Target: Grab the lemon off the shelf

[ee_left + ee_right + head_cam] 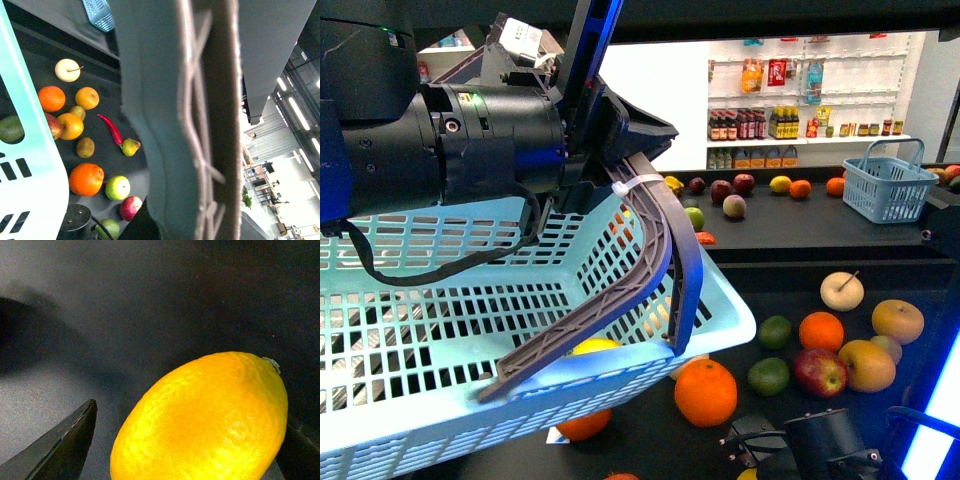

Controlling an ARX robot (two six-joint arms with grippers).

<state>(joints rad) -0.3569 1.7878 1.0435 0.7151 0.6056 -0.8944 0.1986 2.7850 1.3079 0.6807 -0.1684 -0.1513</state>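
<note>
My right hand stands open, dark fingers either side of the bright-yellow oval lemon lying on the matt-black shelf surface. My left hand meets the grey handle of the pale-blue plastic basket; its grip I cannot tell.

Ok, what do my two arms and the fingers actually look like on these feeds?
The left arm is a thick matt-black cylinder with a small green light and a black cable looping beneath it. The right arm shows only a smaller black cylindrical section with short black wiring. The right fingers are dark, flat tapering wedges.
</note>
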